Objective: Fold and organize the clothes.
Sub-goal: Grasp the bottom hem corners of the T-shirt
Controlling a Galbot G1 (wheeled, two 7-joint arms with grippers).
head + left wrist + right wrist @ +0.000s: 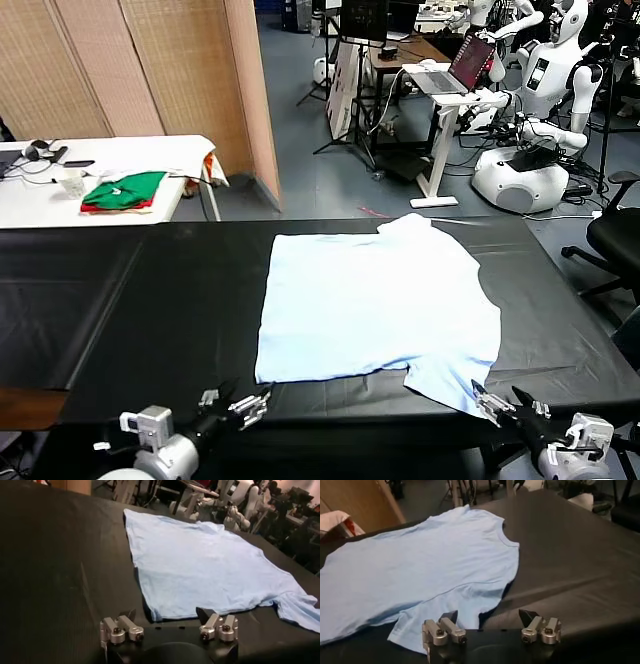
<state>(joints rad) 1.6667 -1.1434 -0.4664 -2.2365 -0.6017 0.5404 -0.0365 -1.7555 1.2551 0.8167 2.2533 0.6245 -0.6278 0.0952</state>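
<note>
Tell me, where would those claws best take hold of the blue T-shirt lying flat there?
Probably along the near side of the T-shirt: the left claw at the hem corner, the right claw at the near sleeve. Both are open and right beside those parts, so they can come in low from the robot's edge of the table.

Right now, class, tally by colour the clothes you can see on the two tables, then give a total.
Light blue: 1, the T-shirt spread flat on the black table.
Green: 1, folded on the white table, the green garment.
Red: 1, the red garment showing under the green one.
White: 1, the garment with orange at the right end of the white table.
Total: 4.
</note>
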